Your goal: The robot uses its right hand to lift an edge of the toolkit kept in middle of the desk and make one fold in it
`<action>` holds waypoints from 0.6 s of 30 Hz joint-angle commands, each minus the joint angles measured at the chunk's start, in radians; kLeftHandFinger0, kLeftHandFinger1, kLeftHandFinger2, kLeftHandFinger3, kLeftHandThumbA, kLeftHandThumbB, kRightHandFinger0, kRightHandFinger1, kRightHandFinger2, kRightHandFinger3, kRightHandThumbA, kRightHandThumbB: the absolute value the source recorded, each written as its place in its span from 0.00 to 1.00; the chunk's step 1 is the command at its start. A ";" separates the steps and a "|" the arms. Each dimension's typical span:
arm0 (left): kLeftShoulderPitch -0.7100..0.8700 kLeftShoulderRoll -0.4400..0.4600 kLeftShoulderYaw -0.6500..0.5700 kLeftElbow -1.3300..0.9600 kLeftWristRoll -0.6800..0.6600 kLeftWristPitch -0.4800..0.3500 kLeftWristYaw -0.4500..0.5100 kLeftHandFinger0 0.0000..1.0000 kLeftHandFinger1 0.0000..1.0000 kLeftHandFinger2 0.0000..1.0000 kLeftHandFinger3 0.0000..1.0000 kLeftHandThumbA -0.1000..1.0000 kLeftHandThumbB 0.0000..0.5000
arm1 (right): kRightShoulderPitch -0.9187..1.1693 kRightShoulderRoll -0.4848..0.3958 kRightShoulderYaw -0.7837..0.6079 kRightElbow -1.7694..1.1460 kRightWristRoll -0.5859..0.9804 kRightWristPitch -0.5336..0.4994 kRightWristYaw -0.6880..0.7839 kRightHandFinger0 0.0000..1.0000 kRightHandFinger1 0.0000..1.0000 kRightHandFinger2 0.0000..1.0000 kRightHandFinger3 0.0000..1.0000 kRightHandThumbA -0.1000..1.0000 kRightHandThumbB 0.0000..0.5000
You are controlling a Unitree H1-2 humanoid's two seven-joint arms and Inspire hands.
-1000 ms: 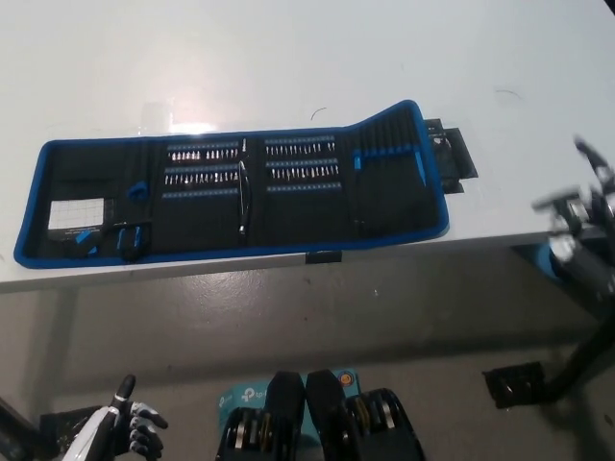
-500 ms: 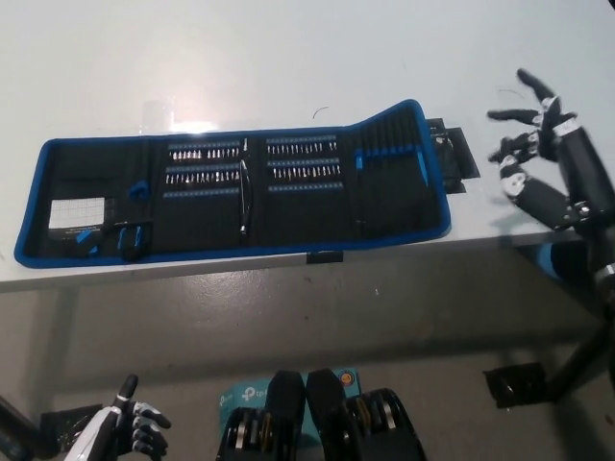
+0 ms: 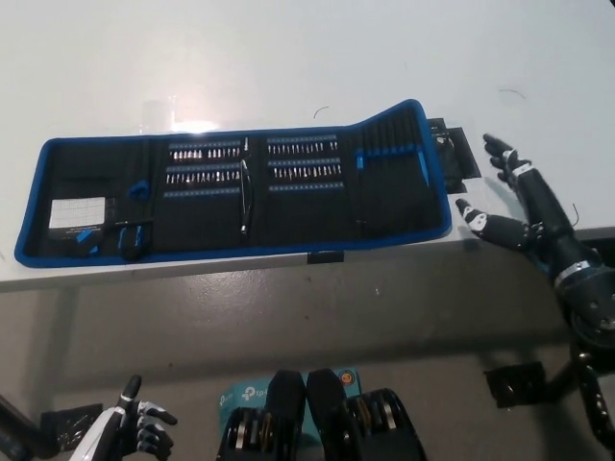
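Desk: white desk (image 3: 288, 58), its near edge running across the middle of the view; grey floor below.
Toolkit: toolkit (image 3: 240, 192) lies unrolled along the desk's near edge, black inside with blue trim, bits and a driver in rows; its right end (image 3: 423, 163) kinks up slightly, with a black tab (image 3: 456, 158) poking out beyond it.
Right hand: right hand (image 3: 514, 206) is now low over the desk just beside the toolkit's right end, fingers spread, palm toward the kit, holding nothing.
Change: a second ago it was off the desk's right edge and blurred; half a second ago it was raised, farther from the kit. Toolkit unmoved.
Meaning: approach looks nearly done; edge not yet touched, no fold made.
Next: I'd expect it to slide under the raised right end and pinch it.
Left hand: left hand (image 3: 139, 427) hangs at lower left, fingers loosely curled, idle.
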 commanded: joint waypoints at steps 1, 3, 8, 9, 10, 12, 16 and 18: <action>-0.001 0.010 0.005 -0.022 0.001 -0.014 -0.009 0.40 0.35 0.32 0.39 1.00 1.00 | -0.049 0.043 -0.029 0.014 0.010 0.018 -0.047 1.00 1.00 1.00 1.00 0.63 0.79; 0.000 0.007 0.007 -0.023 -0.002 -0.012 -0.007 0.40 0.35 0.32 0.39 1.00 1.00 | -0.052 0.061 -0.036 0.031 0.009 0.022 -0.052 1.00 1.00 1.00 1.00 0.64 0.83; -0.007 0.000 0.004 -0.018 0.002 -0.015 -0.005 0.41 0.35 0.32 0.40 1.00 1.00 | -0.060 0.123 -0.039 0.072 -0.017 0.044 -0.095 1.00 1.00 1.00 1.00 0.65 0.81; -0.007 -0.002 0.004 -0.019 0.004 -0.012 -0.002 0.40 0.34 0.31 0.40 1.00 1.00 | -0.061 0.134 -0.039 0.086 -0.013 0.034 -0.098 1.00 1.00 1.00 1.00 0.62 0.79; -0.006 -0.004 0.004 -0.021 0.007 -0.011 0.000 0.40 0.34 0.31 0.40 1.00 1.00 | -0.062 0.140 -0.038 0.096 -0.016 0.026 -0.102 1.00 1.00 1.00 1.00 0.62 0.79; -0.006 -0.002 0.003 -0.018 0.006 -0.021 -0.006 0.39 0.33 0.30 0.40 1.00 1.00 | -0.073 0.167 -0.032 0.136 -0.013 0.018 -0.109 1.00 1.00 1.00 1.00 0.59 0.76; -0.006 -0.002 0.000 -0.026 0.005 -0.010 -0.009 0.41 0.35 0.32 0.41 1.00 1.00 | -0.084 0.186 -0.025 0.165 -0.018 0.004 -0.122 1.00 1.00 1.00 1.00 0.58 0.75; -0.006 -0.002 -0.002 -0.027 0.005 -0.013 -0.011 0.41 0.35 0.32 0.41 1.00 1.00 | -0.084 0.191 -0.017 0.172 -0.026 0.000 -0.130 1.00 1.00 1.00 1.00 0.61 0.77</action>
